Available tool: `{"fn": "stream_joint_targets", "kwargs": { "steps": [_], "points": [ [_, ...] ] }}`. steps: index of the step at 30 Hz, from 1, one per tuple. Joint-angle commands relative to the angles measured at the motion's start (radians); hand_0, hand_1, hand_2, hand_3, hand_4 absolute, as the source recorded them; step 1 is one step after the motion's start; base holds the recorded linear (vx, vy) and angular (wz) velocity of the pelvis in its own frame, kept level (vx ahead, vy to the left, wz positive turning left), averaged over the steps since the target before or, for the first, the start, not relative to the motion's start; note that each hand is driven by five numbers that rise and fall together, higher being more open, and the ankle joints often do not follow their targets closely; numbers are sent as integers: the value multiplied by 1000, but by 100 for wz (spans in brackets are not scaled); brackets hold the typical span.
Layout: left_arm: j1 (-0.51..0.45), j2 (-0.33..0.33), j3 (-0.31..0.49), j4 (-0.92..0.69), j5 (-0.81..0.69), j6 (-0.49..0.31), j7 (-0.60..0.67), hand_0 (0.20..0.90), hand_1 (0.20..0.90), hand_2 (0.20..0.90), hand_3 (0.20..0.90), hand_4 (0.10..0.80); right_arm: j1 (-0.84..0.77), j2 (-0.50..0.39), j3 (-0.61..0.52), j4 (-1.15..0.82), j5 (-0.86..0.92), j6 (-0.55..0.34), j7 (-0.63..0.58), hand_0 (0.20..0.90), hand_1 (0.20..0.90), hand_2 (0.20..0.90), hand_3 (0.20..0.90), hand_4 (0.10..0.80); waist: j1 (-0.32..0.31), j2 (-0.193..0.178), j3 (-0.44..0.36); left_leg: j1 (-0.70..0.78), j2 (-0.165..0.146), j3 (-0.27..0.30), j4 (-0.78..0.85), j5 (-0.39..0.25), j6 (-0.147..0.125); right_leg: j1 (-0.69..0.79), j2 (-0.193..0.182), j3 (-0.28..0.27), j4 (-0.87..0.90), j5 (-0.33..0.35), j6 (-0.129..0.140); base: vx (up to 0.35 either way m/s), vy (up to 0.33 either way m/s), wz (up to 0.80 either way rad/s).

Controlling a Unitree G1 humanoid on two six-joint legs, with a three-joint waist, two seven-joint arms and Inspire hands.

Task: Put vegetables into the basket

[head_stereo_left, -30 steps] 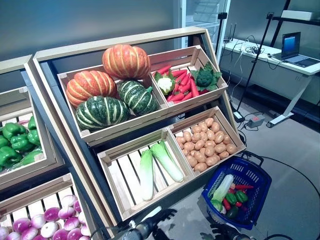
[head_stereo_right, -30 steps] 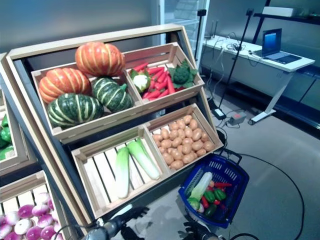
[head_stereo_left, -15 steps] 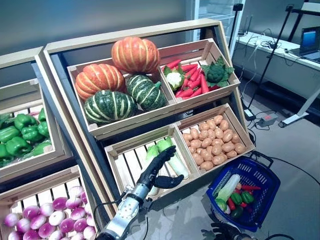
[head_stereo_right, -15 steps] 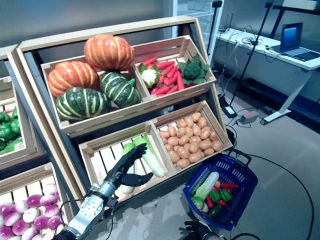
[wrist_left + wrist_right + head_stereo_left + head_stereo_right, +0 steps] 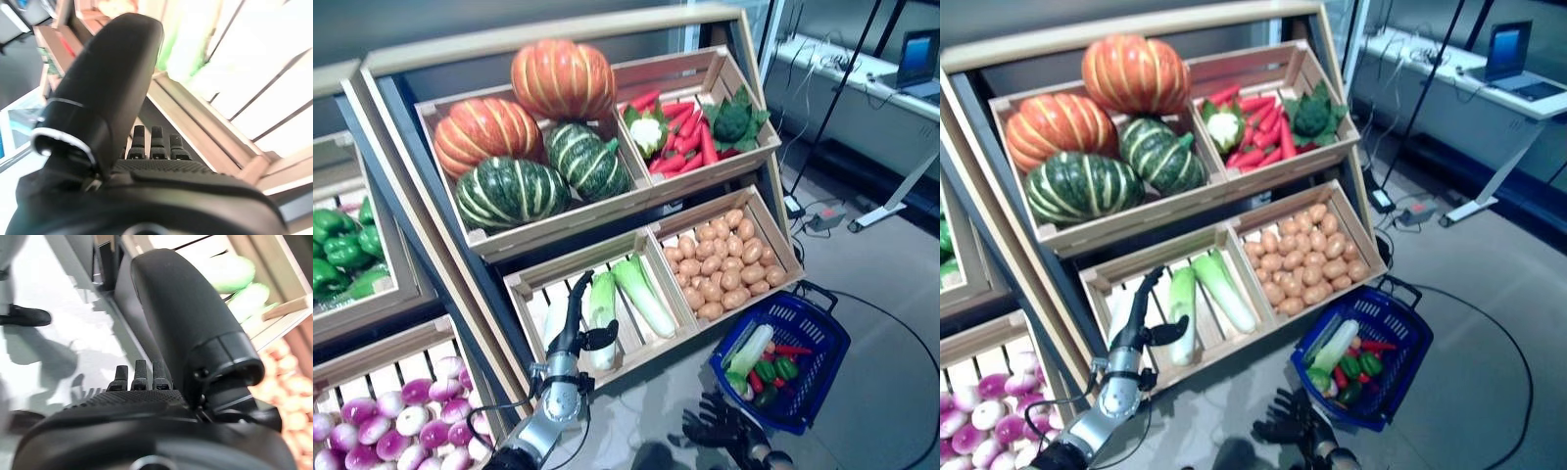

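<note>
Inside the lower-left crate point(image 5: 533, 294) my left hand point(image 5: 576, 323) reaches with fingers straight and wide, thumb beside the nearer of two leafy cabbages point(image 5: 599, 328). My right hand point(image 5: 729, 431) hangs low, fingers spread, empty. I judge the long cabbage could slip from a one-ended grab. I count four pumpkins point(image 5: 509, 191); the blue basket point(image 5: 803, 401) stands well apart.

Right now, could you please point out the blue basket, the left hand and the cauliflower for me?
blue basket point(image 5: 824, 345): left eye view, on its far rim.
left hand point(image 5: 576, 318): left eye view, on the straight fingers reaching into the cabbage crate.
cauliflower point(image 5: 651, 136): left eye view, on its white head.
</note>
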Motion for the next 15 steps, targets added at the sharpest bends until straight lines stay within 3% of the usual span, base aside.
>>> {"fn": "stream_joint_targets", "kwargs": {
  "steps": [1,9,15],
  "points": [
    [-207,-16,8,15,-16,-45,105,900,900,900,900,800,-124,30,7,-87,82,-105,-36,900,900,900,900,800,-24,-47,85,-91,-28,-19,167,-73,29,-53,-58,42,200,-97,-27,-202,37,-5],
    [-317,-78,57,146,-195,-73,209,900,900,900,900,800,-239,9,25,-43,91,-56,-76,900,900,900,900,800,-43,-59,173,-327,1,-39,556,-238,40,-270,-117,97,567,-238,-47,-121,41,-1],
    [-382,-87,90,167,-256,-92,277,900,900,900,900,800,-260,-12,26,-12,102,-47,-97,900,900,900,900,800,-60,-62,199,-453,9,-45,724,-317,57,-413,-144,131,754,-298,-50,-85,19,3]
  ]
}}
